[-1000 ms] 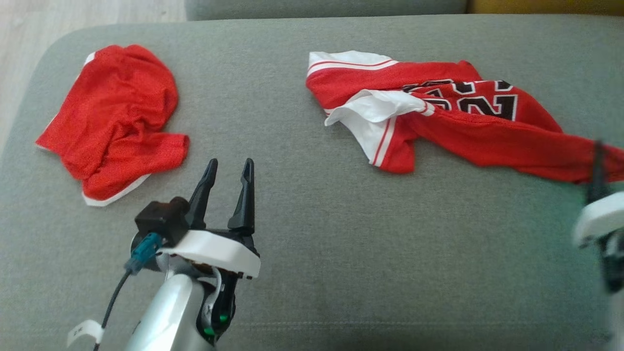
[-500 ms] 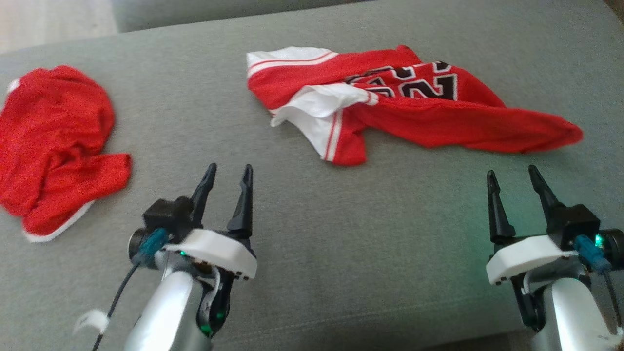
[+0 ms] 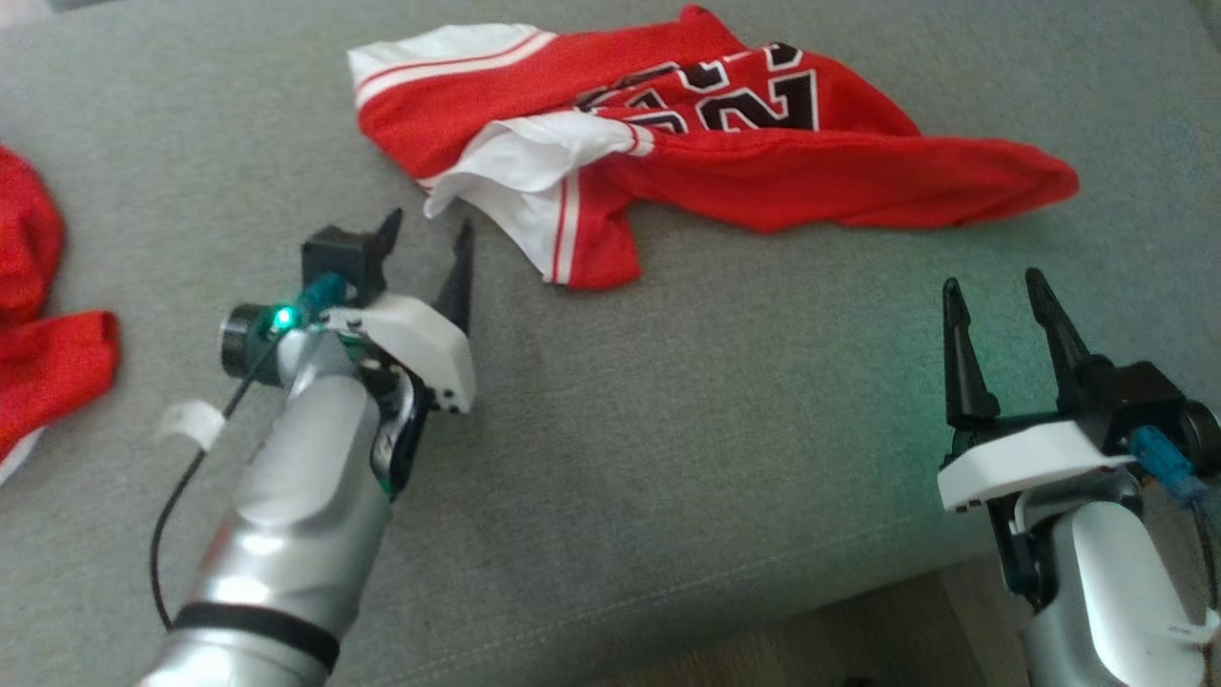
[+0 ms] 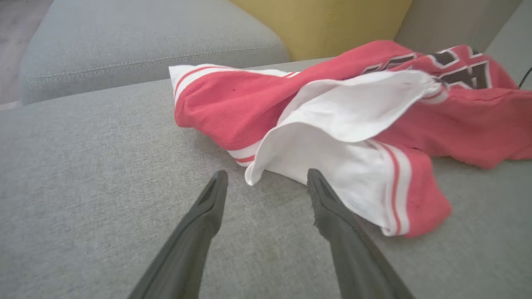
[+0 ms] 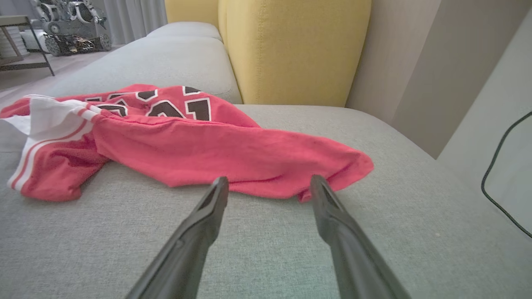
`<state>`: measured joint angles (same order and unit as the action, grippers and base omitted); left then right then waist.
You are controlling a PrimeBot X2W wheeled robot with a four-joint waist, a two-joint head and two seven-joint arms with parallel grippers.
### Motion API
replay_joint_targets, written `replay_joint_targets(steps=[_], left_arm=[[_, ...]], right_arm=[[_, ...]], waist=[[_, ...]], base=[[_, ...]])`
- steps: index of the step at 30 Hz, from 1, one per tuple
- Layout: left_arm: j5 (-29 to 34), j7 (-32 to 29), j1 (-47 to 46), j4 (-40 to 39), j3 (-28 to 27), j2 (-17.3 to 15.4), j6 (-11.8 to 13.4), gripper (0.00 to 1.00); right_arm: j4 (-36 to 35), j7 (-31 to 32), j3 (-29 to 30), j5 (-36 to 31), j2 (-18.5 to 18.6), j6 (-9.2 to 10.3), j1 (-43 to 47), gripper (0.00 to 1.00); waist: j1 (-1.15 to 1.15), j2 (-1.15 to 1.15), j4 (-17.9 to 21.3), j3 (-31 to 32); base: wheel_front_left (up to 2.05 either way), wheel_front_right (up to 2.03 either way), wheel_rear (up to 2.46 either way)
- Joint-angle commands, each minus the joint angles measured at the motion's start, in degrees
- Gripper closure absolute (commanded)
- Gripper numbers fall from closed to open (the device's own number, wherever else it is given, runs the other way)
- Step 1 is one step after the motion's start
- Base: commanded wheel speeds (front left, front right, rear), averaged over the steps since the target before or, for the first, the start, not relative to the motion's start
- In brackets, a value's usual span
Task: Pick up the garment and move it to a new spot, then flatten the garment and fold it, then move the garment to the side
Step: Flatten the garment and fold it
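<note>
The left fingers (image 3: 460, 277) have reached up-frame, spread, tips just beside the white edge of the garment (image 3: 763, 172) at upper centre. The right fingers (image 3: 957, 363), also spread, hover lower right near the sofa (image 3: 668, 429) front edge.

Head camera overhead, wrist cameras low, sharing garment (image 3: 763, 172).

In the head view the red cloth (image 3: 52, 353) runs off the left edge, so I can't see most of it. The jersey (image 3: 811, 181) folds over its own lettering, so I can't read it whole. The far machine (image 5: 70, 23) is too small to identify.
</note>
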<state>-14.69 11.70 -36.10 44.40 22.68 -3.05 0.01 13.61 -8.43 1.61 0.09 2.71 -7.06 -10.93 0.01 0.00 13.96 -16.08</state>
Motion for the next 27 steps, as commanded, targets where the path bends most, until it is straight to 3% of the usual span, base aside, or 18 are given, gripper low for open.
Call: replay_joint_targets(steps=[1,9,10,12,21,27], left_arm=[[0.4,0.2,-3.5,1.1,-2.0,-1.5,0.4,0.0],[-0.7,1.5,-8.2,8.3,-2.2,-1.3,-1.1,0.0],[-0.9,1.7,-8.5,9.0,-2.2,-1.2,-1.4,0.13],[-1.4,2.1,-9.1,10.1,-2.3,-1.0,-1.9,1.0],[-2.7,3.2,-9.9,11.3,-2.3,-0.3,-2.7,1.0],[-0.7,3.3,-6.5,1.8,-3.6,-1.4,-1.2,1.0]], right_arm=[[-1.2,-0.9,-1.5,0.6,0.2,-0.43,-1.7,0.0],[0.3,-2.1,-1.7,1.1,0.2,-0.43,-2.7,0.0],[0.5,-2.2,-1.7,1.2,0.2,-0.43,-2.8,0.0],[0.8,-2.4,-1.5,1.2,0.2,-0.43,-2.9,0.0],[2.1,-2.7,-0.7,0.6,0.2,-0.43,-3.2,0.0],[2.2,-2.6,0.7,-0.2,0.2,-0.43,-2.8,0.0]], waist=[[-0.01,0.0,1.4,-1.6],[-0.01,0.0,2.3,-2.4],[-0.01,0.0,2.3,-2.5],[-0.01,0.0,2.2,-2.4],[-0.01,0.0,0.4,-1.8],[-0.01,0.0,-2.8,0.8]], base=[[0.0,0.0,0.0],[0.0,0.0,0.0],[0.0,0.0,0.0],[0.0,0.0,0.0],[0.0,0.0,0.0],[0.0,0.0,0.0]])
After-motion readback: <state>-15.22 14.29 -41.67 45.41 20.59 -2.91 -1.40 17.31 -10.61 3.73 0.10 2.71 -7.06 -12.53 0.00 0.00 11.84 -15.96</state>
